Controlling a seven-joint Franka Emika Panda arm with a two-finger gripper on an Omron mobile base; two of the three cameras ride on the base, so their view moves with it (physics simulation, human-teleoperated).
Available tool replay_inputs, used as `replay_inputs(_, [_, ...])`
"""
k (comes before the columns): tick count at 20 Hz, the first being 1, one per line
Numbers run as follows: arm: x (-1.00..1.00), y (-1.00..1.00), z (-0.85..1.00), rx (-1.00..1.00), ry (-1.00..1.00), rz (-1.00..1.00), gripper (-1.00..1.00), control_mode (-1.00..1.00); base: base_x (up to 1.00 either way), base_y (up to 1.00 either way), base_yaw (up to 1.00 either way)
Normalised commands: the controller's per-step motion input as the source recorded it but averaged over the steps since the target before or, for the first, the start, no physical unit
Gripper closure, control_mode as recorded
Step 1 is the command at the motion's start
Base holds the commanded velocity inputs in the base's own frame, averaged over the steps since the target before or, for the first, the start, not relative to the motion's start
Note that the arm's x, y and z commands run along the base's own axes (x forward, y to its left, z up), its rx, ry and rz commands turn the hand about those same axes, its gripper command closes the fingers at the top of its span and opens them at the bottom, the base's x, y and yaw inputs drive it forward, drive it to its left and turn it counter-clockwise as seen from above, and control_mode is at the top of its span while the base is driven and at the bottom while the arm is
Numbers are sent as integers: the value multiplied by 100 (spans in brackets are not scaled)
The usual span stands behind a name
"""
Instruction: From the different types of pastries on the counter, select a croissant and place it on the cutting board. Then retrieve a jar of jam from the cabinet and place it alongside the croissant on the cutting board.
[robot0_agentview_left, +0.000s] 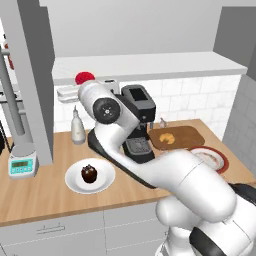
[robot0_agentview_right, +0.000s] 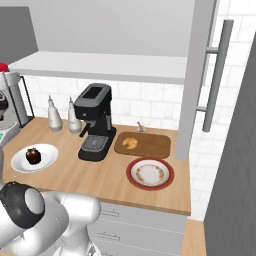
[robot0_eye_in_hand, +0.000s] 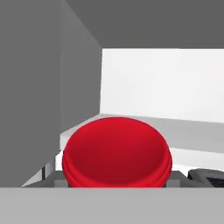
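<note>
We grip the red jar (robot0_eye_in_hand: 117, 153) in closed jaws by the cabinet (robot0_agentview_left: 150, 65); croissant (robot0_agentview_left: 168, 137) lies on board (robot0_agentview_left: 187, 136).

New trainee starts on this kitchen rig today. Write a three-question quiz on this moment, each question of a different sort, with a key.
1. True or false: the croissant lies on the cutting board.
2. Multiple choice: what sits on the white plate?
A. a dark brown muffin
B. a croissant
C. a red jar
3. Fill in the missing word: in the hand view, the jar of jam shows its ___ lid, close in front of the camera.

Key:
1. true
2. A, the dark brown muffin
3. red
</note>
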Motion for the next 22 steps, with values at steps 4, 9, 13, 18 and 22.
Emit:
replay_inputs(4, [-91, -36, -48, 2, 0, -1, 100, -100, 0, 0, 0])
replay_inputs(9, [-100, -52, -70, 0, 0, 0, 100, -100, 0, 0, 0])
replay_inputs(13, [-52, -81, -49, 1, 0, 0, 100, -100, 0, 0, 0])
replay_inputs(18, [-6, -100, -26, 4, 0, 0, 100, -100, 0, 0, 0])
replay_inputs(22, [0, -100, -12, 6, 0, 0, 100, -100, 0, 0, 0])
